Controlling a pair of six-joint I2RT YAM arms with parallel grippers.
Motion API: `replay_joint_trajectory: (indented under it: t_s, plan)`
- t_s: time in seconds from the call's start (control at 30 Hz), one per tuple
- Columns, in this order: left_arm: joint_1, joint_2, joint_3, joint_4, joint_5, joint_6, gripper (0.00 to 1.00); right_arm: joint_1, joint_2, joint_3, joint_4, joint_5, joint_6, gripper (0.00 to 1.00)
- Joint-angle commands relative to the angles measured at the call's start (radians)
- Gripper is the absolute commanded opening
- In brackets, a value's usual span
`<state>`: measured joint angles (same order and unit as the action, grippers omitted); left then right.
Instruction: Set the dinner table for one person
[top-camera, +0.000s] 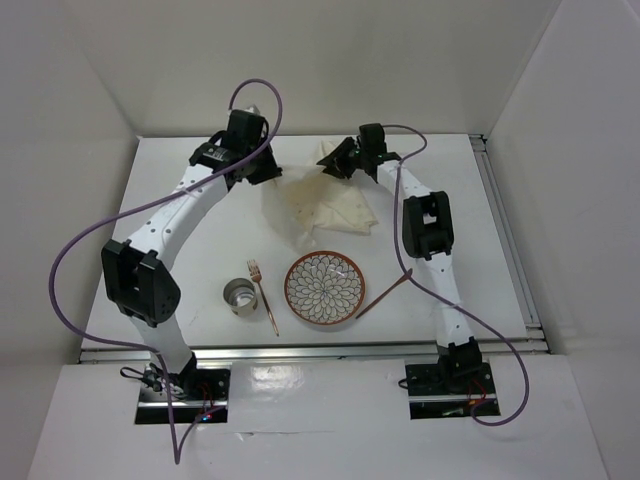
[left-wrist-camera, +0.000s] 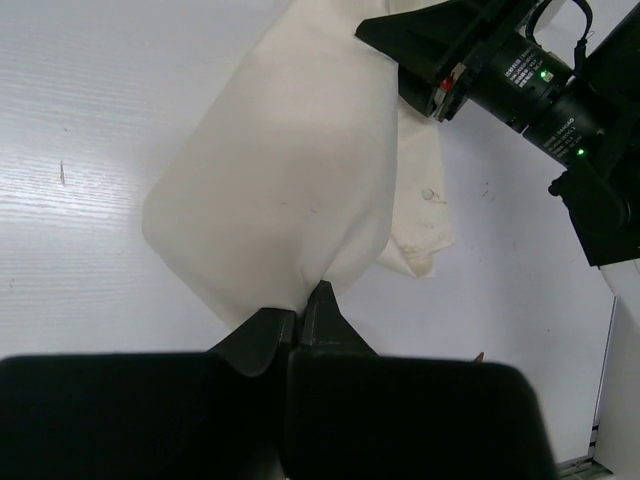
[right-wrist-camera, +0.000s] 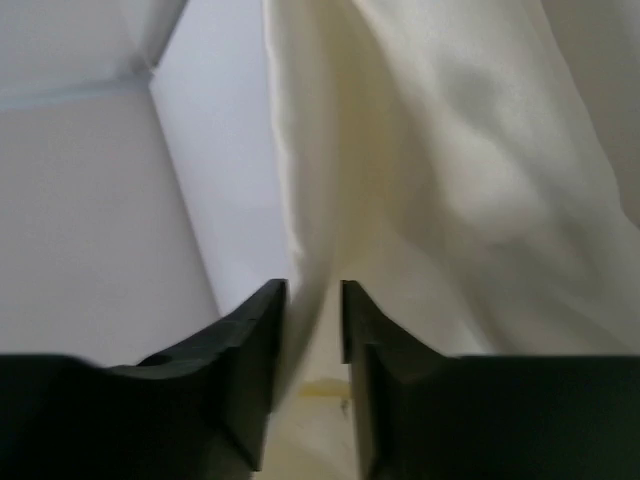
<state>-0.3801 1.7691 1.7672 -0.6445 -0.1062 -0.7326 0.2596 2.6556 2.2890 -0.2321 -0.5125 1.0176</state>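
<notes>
A cream cloth (top-camera: 325, 210) lies crumpled at the back middle of the white dinner table (top-camera: 470, 190). My left gripper (top-camera: 265, 170) is at its left corner; in the left wrist view the left gripper (left-wrist-camera: 300, 312) is shut on a pinch of the cloth (left-wrist-camera: 290, 170). My right gripper (top-camera: 335, 160) is at the cloth's far right corner. In the right wrist view the right gripper (right-wrist-camera: 313, 290) has its jaws partly apart, with a fold of the cloth (right-wrist-camera: 450, 160) running between them and a gap still showing.
Near the front stand a patterned plate (top-camera: 325, 288), a copper fork (top-camera: 262, 295) and a small metal cup (top-camera: 240, 297) to its left, and a copper utensil (top-camera: 385, 298) to the plate's right. Metal rails (top-camera: 510, 240) run along the right and front edges. White walls enclose the table.
</notes>
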Motion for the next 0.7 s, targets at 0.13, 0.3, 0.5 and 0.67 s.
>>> replay_joint_trajectory:
  t_s: [0.13,0.3,0.5,0.67]
  plan:
    - [0.039,-0.065,0.05,0.022,-0.021,0.067,0.0,-0.002,-0.025,0.131,0.206,-0.003,0.061,0.0]
    - [0.136,0.013,0.202,0.04,0.1,0.128,0.0,-0.069,-0.146,0.205,0.272,0.028,0.042,0.0]
    - [0.254,0.122,0.501,-0.015,0.256,0.137,0.0,-0.132,-0.403,0.104,0.32,-0.057,-0.046,0.0]
    - [0.349,-0.017,0.33,0.103,0.44,0.107,0.0,-0.132,-0.754,-0.349,0.373,-0.009,-0.165,0.0]
